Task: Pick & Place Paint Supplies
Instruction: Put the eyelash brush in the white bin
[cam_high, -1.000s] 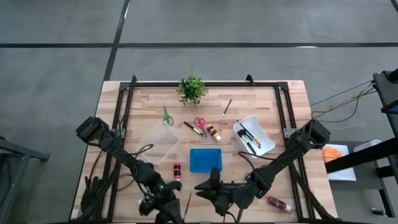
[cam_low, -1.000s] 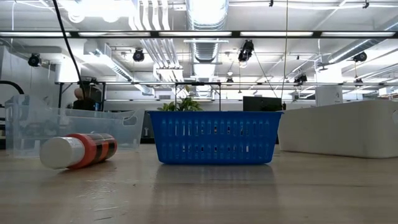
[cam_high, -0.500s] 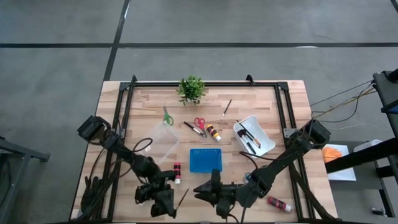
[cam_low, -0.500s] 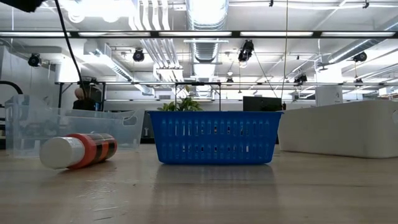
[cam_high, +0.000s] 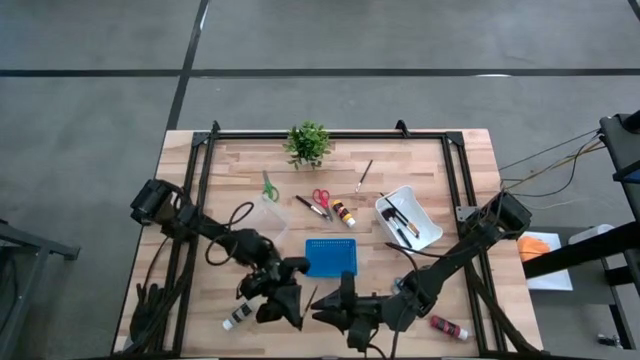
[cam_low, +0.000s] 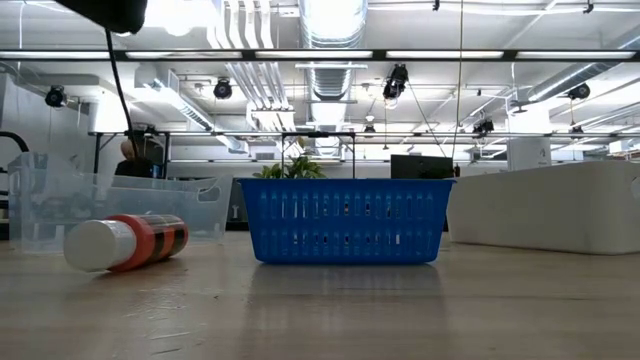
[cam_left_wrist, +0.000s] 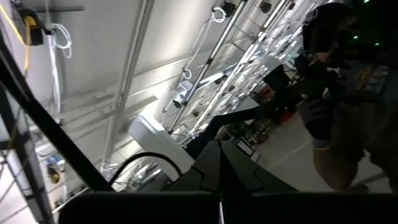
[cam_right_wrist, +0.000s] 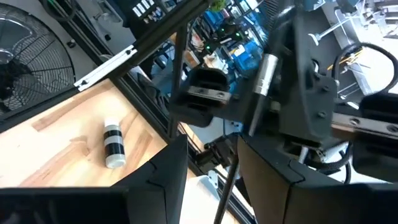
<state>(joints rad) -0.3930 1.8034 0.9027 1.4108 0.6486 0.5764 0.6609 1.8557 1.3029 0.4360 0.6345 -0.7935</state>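
**Left jaws pinch brush, right jaws gape just short of it**

Jaws of the left gripper (cam_high: 292, 299) are pressed together on a brush (cam_high: 311, 297). Those of the right gripper (cam_high: 322, 306) stand spread. Both meet on the robot's side of the basket (cam_high: 309, 257), just off its left corner, and the brush hangs between them, clear of the table as far as I can judge.

What the next move turns on is the brush's long axis. In the high view it runs steeply, one end toward the basket and the other toward the robot, across the line joining the two grippers. The right wrist view shows the shaft passing just beyond the tips of the right fingers, which do not seem to press on it. The metal collar sits farther off, up at the left gripper. This looks like a hand-over: the brush and the right jaws must first come closer together before the jaws close.

The low view catches neither gripper nor brush. It does show a red bottle (cam_low: 125, 242) lying on its side left of the basket, which I cannot pick out from above. The high view and the right wrist view both show a black bottle (cam_high: 233, 318) lying farther left of the basket, nearer the robot.
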